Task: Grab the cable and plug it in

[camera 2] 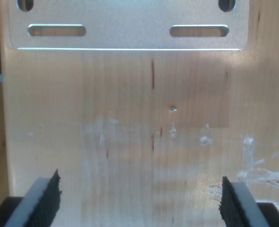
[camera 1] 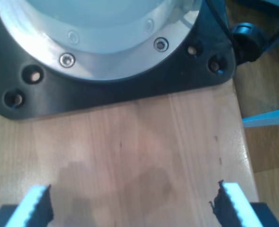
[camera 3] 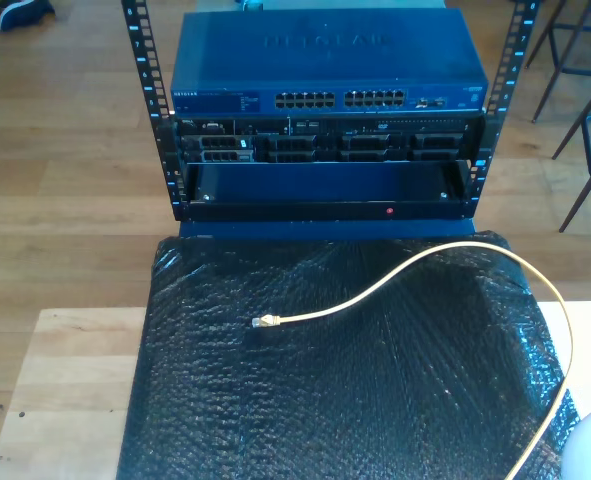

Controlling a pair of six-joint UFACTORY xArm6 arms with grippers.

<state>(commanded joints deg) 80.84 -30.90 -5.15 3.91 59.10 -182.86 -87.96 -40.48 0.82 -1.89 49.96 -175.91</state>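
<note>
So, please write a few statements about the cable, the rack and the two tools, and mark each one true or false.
1. The cable is already plugged into the blue switch. False: its plug lies loose on the black bubble wrap.
2. My first tool is open and holds nothing. True.
3. My second tool is shut on the cable. False: its jaws stand wide apart over bare wood.
4. The switch has a row of ports on its front. True.
5. The cable runs off toward the exterior view's right. True.
6. The cable is red. False: it is pale yellow.
</note>
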